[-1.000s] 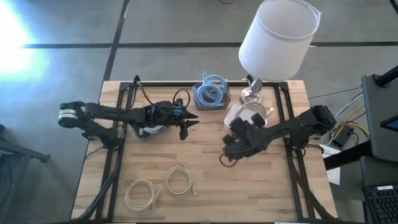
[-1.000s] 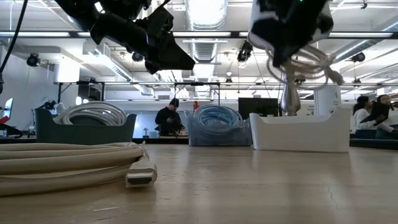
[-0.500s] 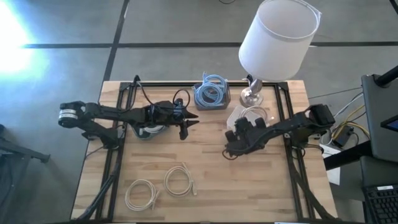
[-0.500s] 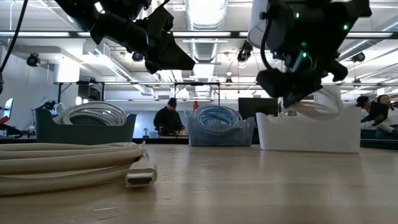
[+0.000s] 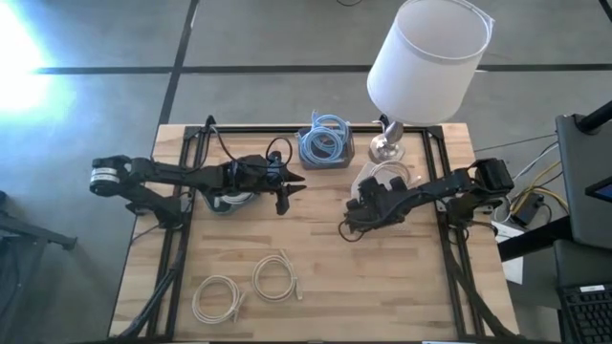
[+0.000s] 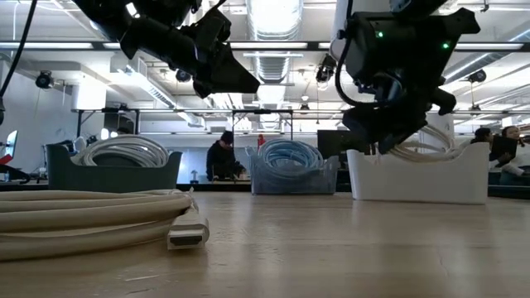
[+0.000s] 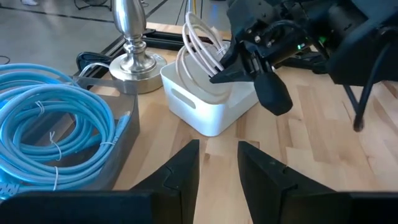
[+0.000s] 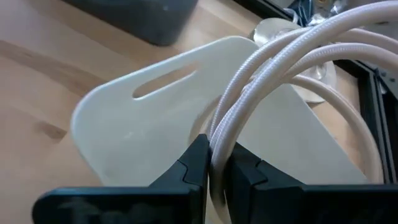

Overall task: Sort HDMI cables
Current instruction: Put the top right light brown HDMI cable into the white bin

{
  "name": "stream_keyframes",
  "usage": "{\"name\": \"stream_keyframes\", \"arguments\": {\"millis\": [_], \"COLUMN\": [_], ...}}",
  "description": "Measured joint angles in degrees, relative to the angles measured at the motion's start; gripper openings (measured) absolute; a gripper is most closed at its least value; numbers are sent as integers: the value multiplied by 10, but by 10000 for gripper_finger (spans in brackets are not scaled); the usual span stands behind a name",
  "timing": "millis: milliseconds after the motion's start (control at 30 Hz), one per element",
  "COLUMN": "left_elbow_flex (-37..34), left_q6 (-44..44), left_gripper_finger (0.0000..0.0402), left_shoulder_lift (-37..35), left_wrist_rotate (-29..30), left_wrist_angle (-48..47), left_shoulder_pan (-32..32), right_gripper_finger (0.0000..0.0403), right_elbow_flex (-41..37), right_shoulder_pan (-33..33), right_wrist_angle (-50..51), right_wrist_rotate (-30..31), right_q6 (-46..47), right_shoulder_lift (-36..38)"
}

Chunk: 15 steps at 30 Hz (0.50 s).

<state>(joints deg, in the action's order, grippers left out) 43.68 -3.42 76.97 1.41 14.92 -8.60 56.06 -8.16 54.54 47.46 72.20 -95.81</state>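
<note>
Right gripper (image 8: 214, 163) pinches a pale pinkish-white coiled HDMI cable (image 7: 200, 45), held upright over the rounded white plastic bin (image 7: 208, 102) near the surface's far right corner.

Risk: the coil stands on edge, partly above the bin's rim. Released now, it may tip over the near wall onto the wooden surface (image 5: 316, 239), or spring open and snag.

Left gripper (image 7: 217, 163) hovers mid-surface toward the left edge, fingers apart, holding nothing.

Two cream coiled cables (image 5: 251, 284) lie near the front edge, unsorted.
</note>
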Motion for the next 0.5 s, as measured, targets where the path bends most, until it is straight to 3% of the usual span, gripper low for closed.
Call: {"name": "stream_keyframes", "arguments": {"millis": [267,500], "left_elbow_flex": [0,0], "left_q6": [0,0], "left_gripper_finger": [113,113], "left_shoulder_lift": [0,0], "left_wrist_rotate": [0,0], "left_wrist_angle": [0,0], "left_shoulder_pan": [0,0], "right_gripper_finger": [29,29], "right_elbow_flex": [23,23], "right_shoulder_pan": [0,3], "right_wrist_angle": [-4,-11], "right_wrist_rotate": [0,3], "right_q6": [-80,-70], "right_shoulder_lift": [0,0]}}
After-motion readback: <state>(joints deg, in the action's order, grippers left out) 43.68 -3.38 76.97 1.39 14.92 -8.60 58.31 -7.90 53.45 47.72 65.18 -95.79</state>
